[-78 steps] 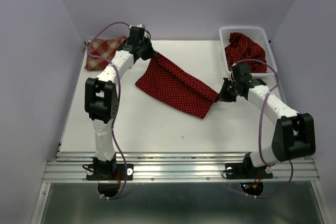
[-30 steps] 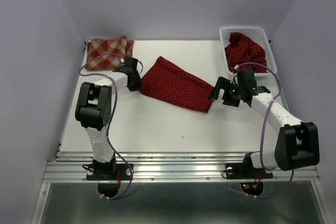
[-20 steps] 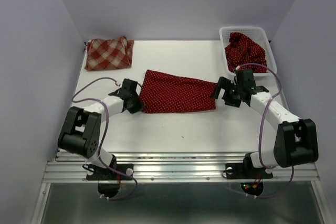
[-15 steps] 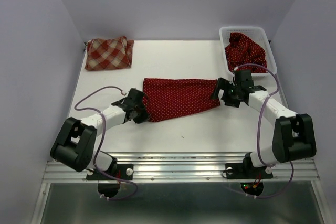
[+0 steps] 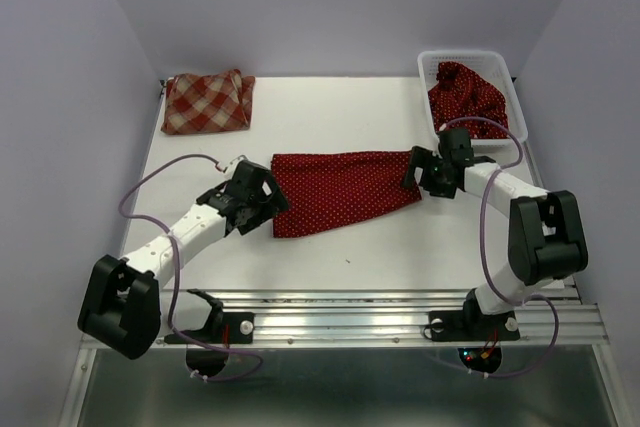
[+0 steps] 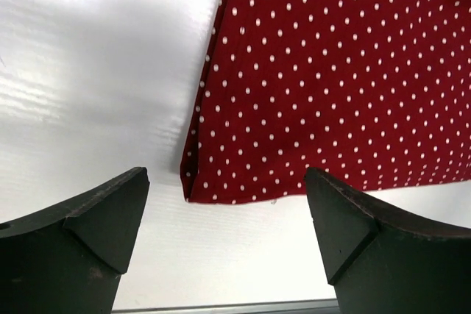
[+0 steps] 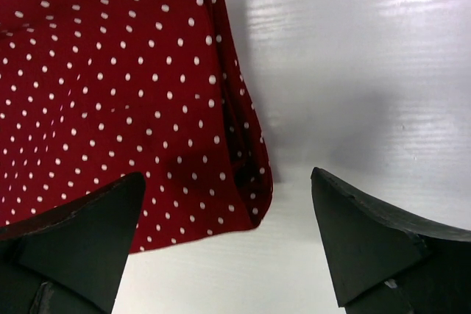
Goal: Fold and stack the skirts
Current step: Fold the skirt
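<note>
White tabletop [image 5: 340, 247] carried one dotted skirt [image 5: 340, 190] flat at its middle, apparently folded once into a long band. Left jaws and right jaws stood wide apart at its two ends, grasping nothing. The next move likely called for regripping, folding it shorter, then stacking it on the checked skirt [image 5: 207, 102].

White arms [image 5: 185, 232], black joints [image 5: 120, 292], purple cables [image 5: 481, 237]
</note>
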Robot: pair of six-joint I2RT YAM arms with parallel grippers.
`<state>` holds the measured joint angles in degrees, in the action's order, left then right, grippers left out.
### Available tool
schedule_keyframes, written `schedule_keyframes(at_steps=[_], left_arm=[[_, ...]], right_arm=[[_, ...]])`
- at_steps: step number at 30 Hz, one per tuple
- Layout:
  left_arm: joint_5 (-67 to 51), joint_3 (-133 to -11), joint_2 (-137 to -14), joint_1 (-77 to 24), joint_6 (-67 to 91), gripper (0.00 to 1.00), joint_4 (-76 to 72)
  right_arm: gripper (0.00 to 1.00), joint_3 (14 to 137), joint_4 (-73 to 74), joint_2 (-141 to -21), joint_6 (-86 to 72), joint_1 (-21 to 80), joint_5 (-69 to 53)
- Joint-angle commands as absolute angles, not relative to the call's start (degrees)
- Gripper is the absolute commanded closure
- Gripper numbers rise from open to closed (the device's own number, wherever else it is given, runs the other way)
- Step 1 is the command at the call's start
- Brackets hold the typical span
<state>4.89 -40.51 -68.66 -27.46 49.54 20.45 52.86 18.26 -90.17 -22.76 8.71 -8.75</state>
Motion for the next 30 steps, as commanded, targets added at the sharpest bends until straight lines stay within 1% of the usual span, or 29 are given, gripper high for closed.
schedule_keyframes(at_steps=[1, 9, 10, 12, 13, 15, 16, 17, 18, 19, 21, 22, 23, 25, 26, 27, 28, 30], left_arm=[[7.3, -44.4, -71.8, -25.1, 44.8, 0.01, 17.7], [2.1, -49.1, -82.5, -20.1, 39.0, 0.01, 9.5], [1.3, -49.4, -83.7, -19.6, 38.8, 0.01, 9.3], [0.3, -49.7, -86.5, -19.1, 38.0, 0.02, 8.5], [-1.7, -49.4, -87.2, -19.1, 38.0, 0.05, 7.9], [-3.5, -48.1, -88.4, -19.1, 38.1, 0.1, 5.2], [-5.4, -47.7, -88.9, -19.1, 38.1, 0.18, 4.4], [-6.1, -47.5, -89.1, -19.1, 38.1, 0.22, 3.7], [-6.7, -47.2, -89.7, -19.1, 38.1, 0.26, 2.6], [-7.2, -46.8, -90.1, -19.1, 38.1, 0.33, 2.4], [-7.5, -46.5, -91.0, -19.1, 38.0, 0.42, 1.2], [-8.3, -46.3, -91.3, -19.1, 37.6, 0.48, 0.9], [-8.8, -46.2, -91.7, -19.1, 37.5, 0.52, 0.4], [-10.0, -46.1, -93.1, -19.1, 37.4, 0.56, 0.4], [-10.3, -46.1, -93.4, -19.1, 37.4, 0.58, 0.1], [-10.5, -45.7, -93.9, -19.1, 37.4, 0.61, -1.4], [-10.9, -45.4, -94.2, -19.1, 37.5, 0.64, -1.7], [-11.2, -44.7, -94.3, -19.1, 37.7, 0.64, -2.4]], right_arm=[[0.0, 56.3, 14.2, -93.9, -21.4, 9.2, -7.4], [0.0, 57.7, 13.8, -98.7, -21.1, 9.2, -10.9], [0.02, 57.0, 13.6, -98.8, -21.0, 9.2, -11.6], [0.1, 56.0, 13.6, -98.8, -21.1, 9.2, -14.1], [0.18, 55.3, 13.5, -98.5, -21.4, 9.2, -14.8], [0.27, 54.1, 12.9, -98.3, -22.0, 9.2, -16.4], [0.34, 53.2, 12.9, -98.2, -22.2, 9.2, -16.5], [0.38, 52.7, 12.8, -98.2, -22.3, 9.2, -17.0], [0.41, 52.4, 12.8, -98.2, -22.4, 9.2, -17.6], [0.44, 51.4, 12.2, -98.1, -22.8, 9.2, -18.1], [0.46, 50.5, 11.5, -98.1, -23.1, 9.2, -19.4], [0.53, 50.3, 11.2, -98.3, -23.4, 9.2, -19.4], [0.57, 50.1, 11.0, -98.8, -23.4, 9.2, -19.6], [0.67, 50.4, 10.9, -99.1, -23.5, 9.2, -19.9], [0.76, 50.7, 10.8, -99.4, -23.3, 9.2, -20.6], [0.8, 51.4, 10.8, -99.4, -23.1, 9.2, -21.0], [0.89, 51.8, 10.7, -99.3, -23.1, 9.2, -21.4], [0.98, 52.6, 10.6, -98.2, -22.9, 9.2, -21.7]])
